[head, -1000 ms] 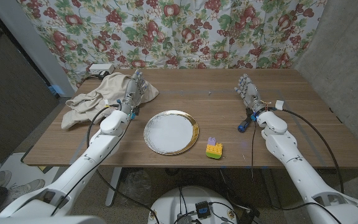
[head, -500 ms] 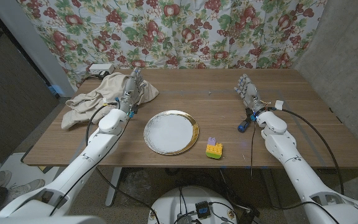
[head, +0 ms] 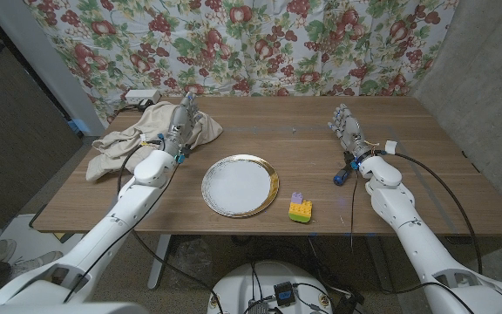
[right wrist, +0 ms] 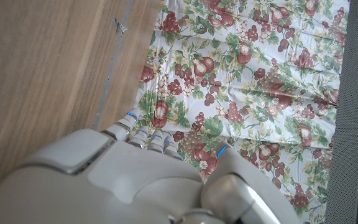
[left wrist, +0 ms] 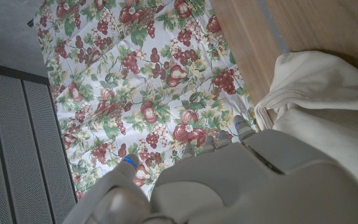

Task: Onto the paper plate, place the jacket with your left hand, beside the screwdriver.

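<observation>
Nothing was on the paper plate yet. By the table's far left corner, the left hand hovered, fingers spread, over the jacket, ungrasped; the screwdriver lay off the plate.

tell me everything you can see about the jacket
The jacket is a cream, soft cloth garment, lying crumpled in loose folds on the wooden table at its far left part, away from the paper plate. A folded hem shows in the left wrist view. The left hand is over its right part, fingers raised; whether it touches the cloth cannot be told.
</observation>
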Robot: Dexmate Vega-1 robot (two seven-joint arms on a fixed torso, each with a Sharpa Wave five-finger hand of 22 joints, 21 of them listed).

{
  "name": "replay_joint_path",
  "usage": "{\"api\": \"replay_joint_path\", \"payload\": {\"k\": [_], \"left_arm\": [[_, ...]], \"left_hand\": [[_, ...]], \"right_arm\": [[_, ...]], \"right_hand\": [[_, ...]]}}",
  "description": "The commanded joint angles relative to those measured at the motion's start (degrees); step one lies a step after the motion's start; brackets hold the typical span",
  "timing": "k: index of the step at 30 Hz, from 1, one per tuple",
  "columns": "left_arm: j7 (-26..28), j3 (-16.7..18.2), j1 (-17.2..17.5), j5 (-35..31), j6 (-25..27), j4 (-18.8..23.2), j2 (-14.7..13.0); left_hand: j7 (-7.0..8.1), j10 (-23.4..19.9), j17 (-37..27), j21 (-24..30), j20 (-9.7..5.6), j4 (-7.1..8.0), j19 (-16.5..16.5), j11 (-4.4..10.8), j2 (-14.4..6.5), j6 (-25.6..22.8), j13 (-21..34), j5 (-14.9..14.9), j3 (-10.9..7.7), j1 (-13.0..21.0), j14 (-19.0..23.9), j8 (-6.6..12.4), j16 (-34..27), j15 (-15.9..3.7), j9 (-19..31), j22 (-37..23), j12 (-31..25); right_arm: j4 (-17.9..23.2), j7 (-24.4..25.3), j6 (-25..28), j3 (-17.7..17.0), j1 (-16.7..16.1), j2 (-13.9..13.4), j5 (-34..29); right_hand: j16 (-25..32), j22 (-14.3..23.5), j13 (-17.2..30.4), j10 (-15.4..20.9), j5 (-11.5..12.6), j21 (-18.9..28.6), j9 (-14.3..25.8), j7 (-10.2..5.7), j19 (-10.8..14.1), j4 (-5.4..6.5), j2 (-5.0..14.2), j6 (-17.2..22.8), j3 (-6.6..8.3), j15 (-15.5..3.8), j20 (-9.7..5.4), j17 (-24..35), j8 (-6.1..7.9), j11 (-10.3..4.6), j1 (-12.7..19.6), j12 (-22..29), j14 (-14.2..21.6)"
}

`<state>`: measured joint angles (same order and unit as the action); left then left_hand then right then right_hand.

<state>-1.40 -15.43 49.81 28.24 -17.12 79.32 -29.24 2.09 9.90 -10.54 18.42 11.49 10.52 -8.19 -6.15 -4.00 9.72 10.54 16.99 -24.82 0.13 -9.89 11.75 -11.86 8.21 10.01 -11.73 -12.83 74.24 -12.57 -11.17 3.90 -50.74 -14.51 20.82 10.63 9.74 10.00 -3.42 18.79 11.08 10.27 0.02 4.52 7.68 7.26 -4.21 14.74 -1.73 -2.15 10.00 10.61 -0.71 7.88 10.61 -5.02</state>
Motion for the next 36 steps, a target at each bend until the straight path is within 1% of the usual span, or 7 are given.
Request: {"api": "replay_joint_path", "payload": {"k": [1, 4, 5, 8, 19, 35, 36], "left_arm": [[0.17, 0.65, 0.6, -1.35, 0.28, 1.57, -1.74], [0.76, 0.91, 0.91, -1.8, 0.26, 1.99, -2.0], [0.43, 0.84, 0.91, -2.05, 0.92, 2.39, -2.69], [0.6, 1.13, 1.1, -2.43, 0.91, 2.81, -3.21], [2.94, 1.83, 1.71, -5.9, 1.19, 4.82, -5.21], [4.84, 2.11, 1.64, -11.64, 1.82, 6.89, -8.44], [4.29, 2.19, 1.59, -11.06, 2.19, 6.96, -8.52]], "left_hand": [[0.41, 3.37, -0.11, -0.06, 0.49, -0.03, -0.05, -0.69, -6.17, 2.36, 0.12, -0.24, -0.71, 0.69, -4.31, 0.16, 0.24, 0.15, 0.2, 0.03, -0.24], [0.43, 3.28, -0.11, -0.06, 0.47, -0.05, -0.02, -0.58, -6.17, 2.29, 0.12, -0.27, -0.8, 0.74, -4.31, 0.1, 0.29, 0.13, 0.2, 0.03, -0.22], [0.41, 3.29, -0.1, -0.07, 0.48, -0.06, -0.02, -0.57, -6.18, 2.28, 0.12, -0.29, -0.83, 0.76, -4.32, 0.07, 0.31, 0.15, 0.2, 0.04, -0.2], [0.38, 3.26, -0.1, -0.11, 0.42, -0.08, -0.06, -0.57, -6.18, 2.23, 0.12, -0.32, -0.9, 0.8, -4.26, 0.03, 0.32, 0.13, 0.2, 0.04, -0.17], [0.35, 3.23, -0.09, -0.16, 0.4, -0.15, -0.02, -0.57, -6.18, 2.12, 0.12, -0.44, -1.18, 0.95, -4.21, -0.17, 0.43, 0.09, 0.2, 0.06, -0.04], [0.37, 3.13, -0.08, -0.26, 0.28, -0.18, -0.03, -0.66, -6.2, 1.97, 0.13, -0.63, -1.61, 1.1, -4.22, -0.42, 0.58, -0.1, 0.21, 0.09, 0.13], [0.36, 3.13, -0.08, -0.27, 0.28, -0.18, -0.03, -0.66, -6.2, 1.96, 0.13, -0.63, -1.62, 1.1, -4.22, -0.42, 0.59, -0.11, 0.21, 0.09, 0.13]], "right_arm": [[0.96, -0.13, -0.25, -0.27, -0.79, 0.26, -0.19], [1.14, -0.17, -0.62, -0.27, -0.94, 0.26, -0.37], [1.29, -0.14, -0.54, -0.28, -1.0, 0.27, -0.37], [1.62, -0.15, -0.47, -0.34, -1.19, 0.32, -0.3], [2.48, -0.01, -0.31, -0.5, -1.78, 0.38, -0.33], [2.53, -0.39, -0.43, -0.47, -1.75, 0.39, -0.35], [2.43, -0.48, -0.63, -0.42, -1.72, 0.33, -0.47]], "right_hand": [[0.16, 0.18, 0.33, -0.16, 0.01, 0.15, 0.15, 0.16, 0.66, 0.11, 1.38, -0.21, 0.48, 0.11, -2.31, 0.14, 0.24, -0.3, 0.78, 0.07, -0.29], [0.16, 0.18, 0.33, -0.08, -0.01, 0.14, 0.15, 0.11, 0.65, 0.1, 1.38, -0.19, 0.51, 0.11, -2.29, 0.14, 0.24, -0.42, 0.8, 0.1, -0.27], [0.15, 0.18, 0.33, 0.08, -0.02, 0.15, 0.15, 0.12, 0.66, 0.1, 1.38, -0.15, 0.53, 0.09, -2.26, 0.14, 0.25, -0.64, 0.81, 0.15, -0.28], [0.17, 0.18, 0.33, 0.21, -0.05, 0.14, 0.15, 0.06, 0.65, 0.08, 1.37, -0.11, 0.57, -0.09, -2.31, 0.13, 0.27, -0.77, 0.85, 0.19, -0.23], [0.15, 0.18, 0.33, 0.29, -0.12, 0.15, 0.16, 0.06, 0.69, 0.04, 1.33, -0.02, 0.68, -0.09, -2.37, 0.13, 0.28, -0.79, 0.94, 0.16, -0.22], [0.13, 0.18, 0.33, 0.38, -0.24, 0.13, 0.16, 0.04, 0.67, 0.01, 1.32, 0.06, 0.83, -0.05, -2.37, 0.13, 0.28, -0.65, 1.04, 0.13, -0.21], [0.12, 0.18, 0.33, 0.36, -0.25, 0.13, 0.16, 0.1, 0.68, 0.01, 1.32, 0.04, 0.85, -0.05, -2.37, 0.13, 0.27, -0.69, 1.04, 0.12, -0.22]]}}
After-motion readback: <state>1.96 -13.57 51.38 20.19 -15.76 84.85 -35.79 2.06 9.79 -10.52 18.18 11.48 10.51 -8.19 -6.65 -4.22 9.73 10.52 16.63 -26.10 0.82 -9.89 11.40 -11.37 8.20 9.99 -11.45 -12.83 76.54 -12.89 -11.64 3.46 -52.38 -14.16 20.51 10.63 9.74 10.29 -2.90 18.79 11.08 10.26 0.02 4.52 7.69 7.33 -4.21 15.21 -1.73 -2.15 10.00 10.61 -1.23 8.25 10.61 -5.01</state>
